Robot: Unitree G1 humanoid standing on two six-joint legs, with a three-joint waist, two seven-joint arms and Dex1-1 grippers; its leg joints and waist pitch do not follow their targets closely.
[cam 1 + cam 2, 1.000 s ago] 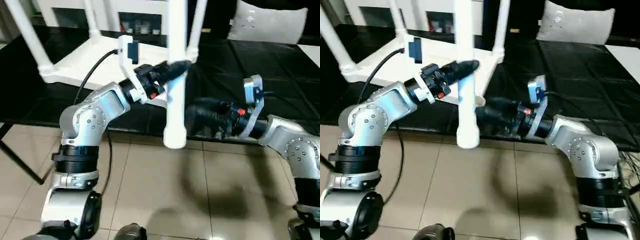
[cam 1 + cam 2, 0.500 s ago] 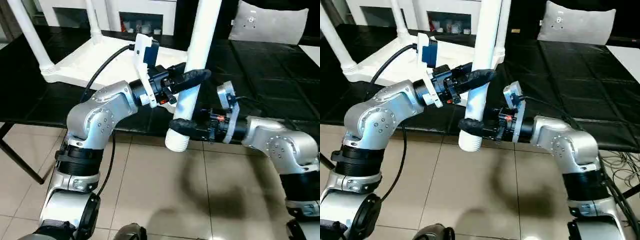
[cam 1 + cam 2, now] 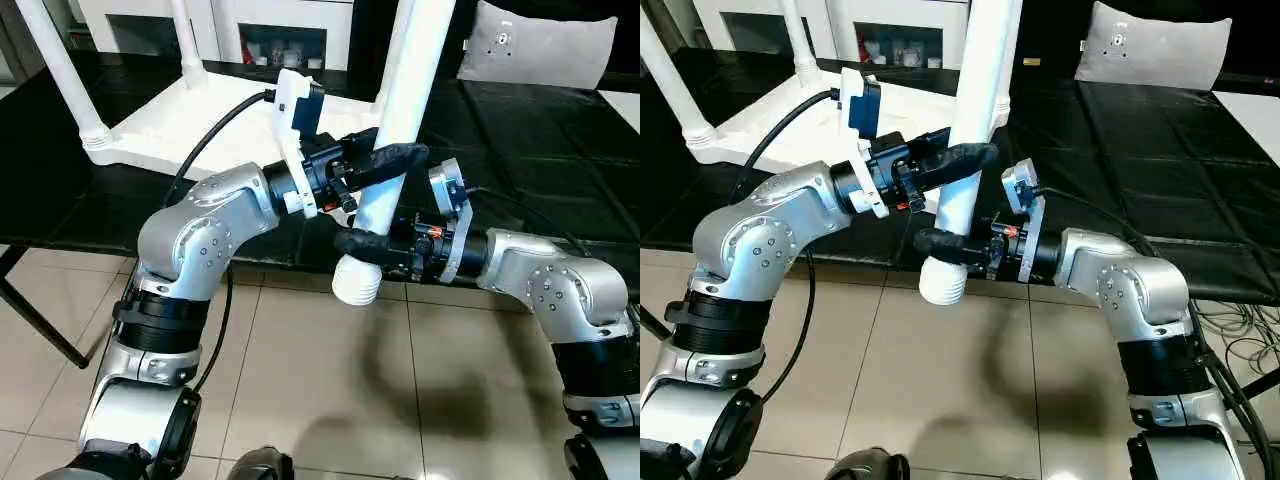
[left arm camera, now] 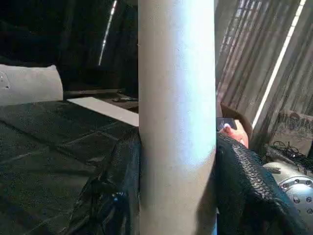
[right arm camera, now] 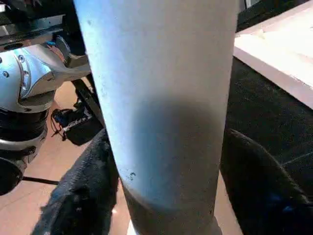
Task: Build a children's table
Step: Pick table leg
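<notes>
The children's table lies upside down on the black surface at the back left, its white top (image 3: 200, 130) bearing upright legs (image 3: 60, 70). A loose white leg (image 3: 410, 90) leans in front of it, its wide end (image 3: 357, 285) hanging past the surface's near edge over the floor. My left gripper (image 3: 395, 160) is shut on this leg at mid-height. Lower down, near the wide end, my right gripper (image 3: 355, 243) is shut on the same leg. The left wrist view has the leg (image 4: 176, 122) between black fingers (image 4: 249, 186); the right wrist view has it (image 5: 161, 98) between that gripper's fingers (image 5: 83, 196).
A black quilted surface (image 3: 520, 150) carries the work, with a grey pillow (image 3: 540, 45) at the back right. A white cabinet (image 3: 280, 20) stands behind. Beige floor tiles (image 3: 330, 380) lie below my arms.
The left arm tipped the loose leg from upright to leaning. The right gripper came in from the right and closed around the leg's lower part.
</notes>
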